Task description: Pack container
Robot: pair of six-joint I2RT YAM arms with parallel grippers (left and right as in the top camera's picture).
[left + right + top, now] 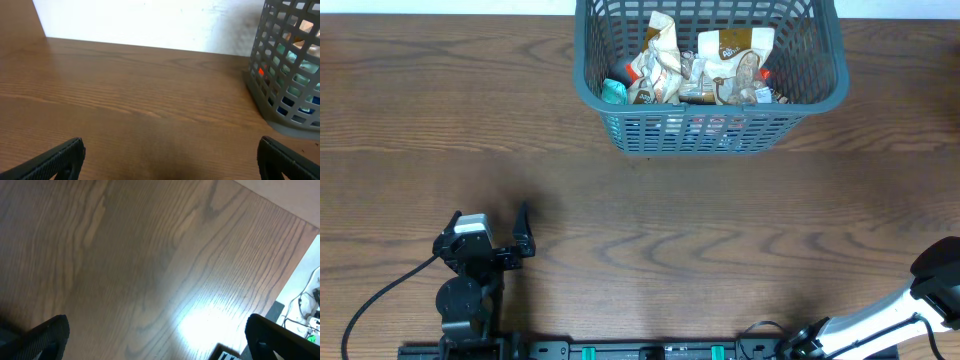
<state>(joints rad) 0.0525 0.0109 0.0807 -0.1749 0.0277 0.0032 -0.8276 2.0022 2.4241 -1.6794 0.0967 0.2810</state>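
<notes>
The container (710, 130) is a dark grey slotted basket at the table's far edge, right of centre. Several snack packets (705, 65) lie inside it. It also shows in the left wrist view (280, 110), at the right edge. My left gripper (490, 222) is open and empty at the near left of the table, far from the basket; its fingertips (170, 157) frame bare wood. My right gripper (157, 335) is open and empty over bare wood. Only the right arm's body (940, 275) shows overhead, at the near right corner.
A black cable (380, 295) runs from the left gripper's wrist to the near edge. A rail with green clips (650, 350) lines the front edge. The table's edge and cables (305, 310) show in the right wrist view.
</notes>
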